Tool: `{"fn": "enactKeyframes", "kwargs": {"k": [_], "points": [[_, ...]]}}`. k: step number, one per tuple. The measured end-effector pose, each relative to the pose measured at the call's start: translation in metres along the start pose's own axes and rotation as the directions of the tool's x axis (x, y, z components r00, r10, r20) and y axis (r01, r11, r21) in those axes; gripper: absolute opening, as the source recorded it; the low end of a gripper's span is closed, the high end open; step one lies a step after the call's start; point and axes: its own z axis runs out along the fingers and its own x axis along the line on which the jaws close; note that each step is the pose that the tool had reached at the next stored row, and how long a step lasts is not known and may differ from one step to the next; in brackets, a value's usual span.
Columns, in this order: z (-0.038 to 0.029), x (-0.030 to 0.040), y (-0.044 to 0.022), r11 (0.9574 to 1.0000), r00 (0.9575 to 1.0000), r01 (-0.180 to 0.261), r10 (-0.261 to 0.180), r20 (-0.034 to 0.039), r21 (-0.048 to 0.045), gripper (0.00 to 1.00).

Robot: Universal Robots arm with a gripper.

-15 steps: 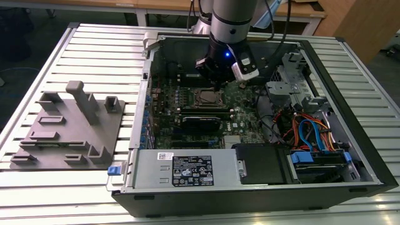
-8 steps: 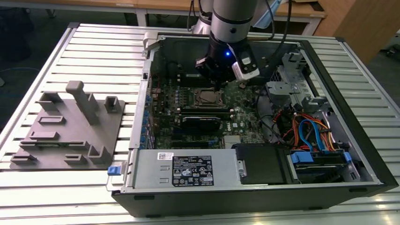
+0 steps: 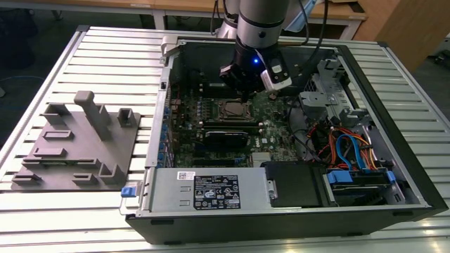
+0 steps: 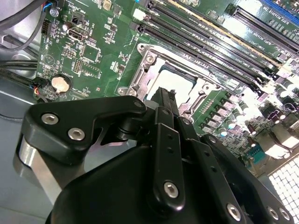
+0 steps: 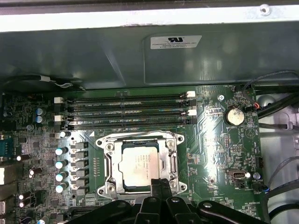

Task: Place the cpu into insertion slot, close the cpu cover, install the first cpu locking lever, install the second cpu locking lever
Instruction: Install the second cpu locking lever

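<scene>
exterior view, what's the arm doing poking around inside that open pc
A single robot arm reaches down into the open computer case. Its tool, shut, is right by the edge of the cpu cover on the motherboard. The cpu is seated, and the cover lies flat around it, the chip's metal top showing through its window. Whether either locking lever is latched cannot be told.

Exterior view: even diffuse light; computer case [image 3: 281, 232] interior shadowed at 12 o'clock. Second wrist view: glare whites out motherboard [image 4: 280, 100]. First wrist view: soft sheen on the cpu [image 5: 139, 165].
</scene>
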Motion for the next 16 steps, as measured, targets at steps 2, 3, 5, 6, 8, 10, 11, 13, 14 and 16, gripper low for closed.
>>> {"fn": "enactKeyframes", "kwargs": {"k": [2, 3, 5, 6, 8, 10, 11, 13, 14, 16], "points": [[0.0000, 0.0000, -0.0002, 1.0000, 1.0000, 0.000, 0.000, 0.0000, 0.0005, 0.10], [0.0000, 0.0000, -0.0005, 1.0000, 1.0000, 0.000, 0.000, 0.0001, 0.0010, 0.10], [-0.0002, 0.0000, -0.0011, 1.0000, 1.0000, 0.000, 0.000, 0.0000, 0.0015, 0.10], [-0.0001, -0.0001, -0.0013, 1.0000, 1.0000, 0.000, 0.000, 0.0001, 0.0013, 0.10], [-0.0002, -0.0002, -0.0026, 1.0000, 1.0000, 0.000, 0.000, 0.0001, 0.0013, 0.10], [-0.0003, -0.0002, -0.0034, 1.0000, 1.0000, 0.000, 0.000, 0.0001, 0.0014, 0.10], [-0.0004, -0.0003, -0.0040, 1.0000, 1.0000, 0.000, 0.000, 0.0001, 0.0014, 0.10], [-0.0005, -0.0004, -0.0054, 1.0000, 1.0000, 0.000, 0.000, 0.0001, 0.0014, 0.10], [-0.0005, -0.0004, -0.0062, 1.0000, 1.0000, 0.000, 0.000, 0.0000, 0.0014, 0.10], [-0.0006, -0.0006, -0.0083, 1.0000, 1.0000, 0.000, 0.000, 0.0000, 0.0014, 0.10]]}}
